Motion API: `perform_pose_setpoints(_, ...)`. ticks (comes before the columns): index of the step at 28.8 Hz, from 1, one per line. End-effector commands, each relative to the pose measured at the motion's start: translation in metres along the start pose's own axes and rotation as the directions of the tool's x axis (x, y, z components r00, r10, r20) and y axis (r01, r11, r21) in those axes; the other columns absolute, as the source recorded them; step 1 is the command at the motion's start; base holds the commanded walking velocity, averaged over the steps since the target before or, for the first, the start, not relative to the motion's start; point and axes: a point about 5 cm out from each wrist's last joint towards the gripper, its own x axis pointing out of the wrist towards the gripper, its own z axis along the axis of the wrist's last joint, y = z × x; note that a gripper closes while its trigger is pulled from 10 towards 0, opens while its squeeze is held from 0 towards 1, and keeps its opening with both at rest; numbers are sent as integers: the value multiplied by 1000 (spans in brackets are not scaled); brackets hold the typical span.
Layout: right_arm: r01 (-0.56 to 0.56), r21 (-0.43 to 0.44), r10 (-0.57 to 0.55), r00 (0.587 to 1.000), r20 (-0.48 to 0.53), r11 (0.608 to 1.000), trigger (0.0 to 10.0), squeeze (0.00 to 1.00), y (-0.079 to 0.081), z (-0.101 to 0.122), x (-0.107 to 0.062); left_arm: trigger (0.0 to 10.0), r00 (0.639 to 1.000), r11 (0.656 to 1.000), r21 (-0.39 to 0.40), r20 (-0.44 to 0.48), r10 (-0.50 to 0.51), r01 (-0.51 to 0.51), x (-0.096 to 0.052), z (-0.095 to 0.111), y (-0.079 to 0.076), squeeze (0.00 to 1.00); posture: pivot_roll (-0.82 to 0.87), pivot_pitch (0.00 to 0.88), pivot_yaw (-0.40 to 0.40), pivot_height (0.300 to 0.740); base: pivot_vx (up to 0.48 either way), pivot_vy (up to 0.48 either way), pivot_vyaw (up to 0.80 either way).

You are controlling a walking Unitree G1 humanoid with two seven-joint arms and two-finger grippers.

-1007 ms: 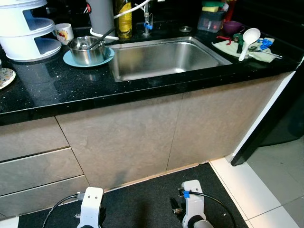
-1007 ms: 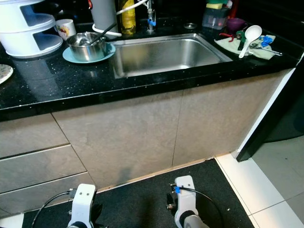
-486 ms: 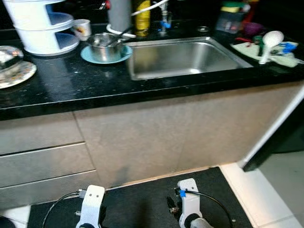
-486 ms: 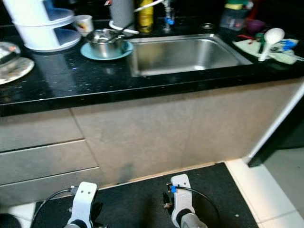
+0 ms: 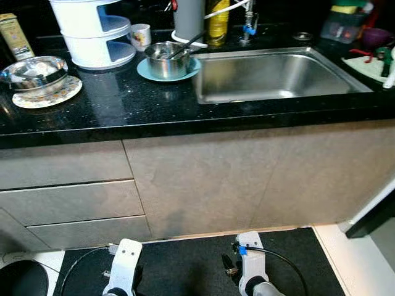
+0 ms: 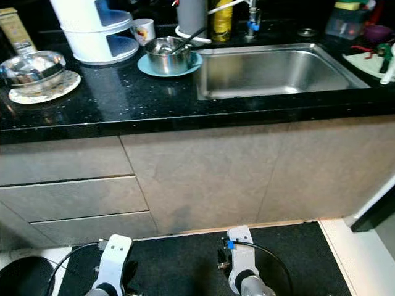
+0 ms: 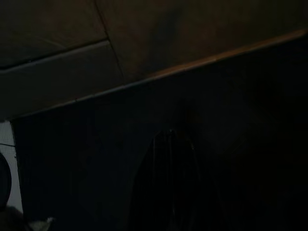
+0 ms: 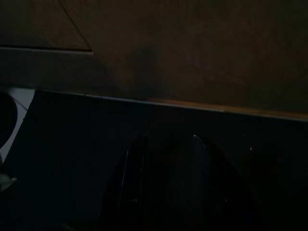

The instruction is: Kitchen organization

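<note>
2 arms [image 5: 123, 274] move before the black counter [image 5: 123, 108].

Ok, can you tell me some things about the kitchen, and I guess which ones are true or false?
1. The sink has no dishes in it. True.
2. The steel pot sits on a red plate. False: it sits on a light blue plate.
3. A mug stands behind the pot, beside the white rack. True.
4. The glass bowl is inside the sink. False: it rests on a patterned plate on the counter, left of the rack.
</note>
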Motion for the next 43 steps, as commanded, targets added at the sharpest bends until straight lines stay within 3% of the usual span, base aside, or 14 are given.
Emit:
perform_pose_setpoints(1,-16,3,16,1000,-19,1000,10000,0,7,-7,-2,10000,1000,1000,22,-27,13,-13,-5,-8,5,0,30,226,0,740,0,0,800)
perform_pose_setpoints(8,0,10,0,1000,-8,1000,10000,0,5,-7,-2,10000,1000,999,35,-27,1,0,-5,-7,5,0,30,222,3,740,0,0,800)
perform_pose_setpoints(11,34,76,-34,999,4,997,10000,0,0,-5,-2,10000,999,1000,24,-31,-7,7,-5,-5,4,0,32,219,6,740,0,0,0)
perform_pose_setpoints(29,13,63,-16,999,48,998,10000,0,1,5,0,10000,1000,999,35,1,13,-13,-4,7,11,0,35,232,9,740,0,0,-195)
perform_pose_setpoints(30,-87,108,65,980,187,990,10000,0,5,32,-4,10000,993,995,66,94,74,-80,-8,26,20,0,38,233,9,740,0,0,0)
perform_pose_setpoints(32,-195,133,138,926,351,972,10000,0,3,72,-13,10000,964,983,51,212,161,-175,-13,59,35,0,38,233,9,740,0,0,0)
perform_pose_setpoints(34,-239,118,169,891,422,964,10000,0,1,94,-19,10000,942,976,42,274,193,-212,-17,77,41,0,38,241,8,740,0,0,0)
perform_pose_setpoints(35,-292,77,211,826,522,953,10000,0,0,132,-28,10000,907,975,7,371,202,-220,-22,109,47,0,38,241,8,740,0,0,0)
perform_pose_setpoints(36,-292,77,211,826,522,953,10000,0,0,132,-28,10000,907,975,7,371,202,-220,-22,109,47,0,38,241,8,740,0,0,0)
perform_pose_setpoints(38,-339,43,241,745,622,940,10000,0,1,172,-38,10000,848,972,1,489,205,-236,-29,143,51,0,37,245,9,740,0,0,0)
perform_pose_setpoints(41,-347,33,241,712,659,937,10000,0,1,187,-42,10000,820,967,15,535,207,-254,-32,157,53,0,37,245,9,740,0,0,0)
perform_pose_setpoints(43,-253,21,164,687,708,967,10000,0,-7,215,-41,10000,781,953,38,583,223,-301,-32,187,60,0,37,240,8,740,0,0,0)
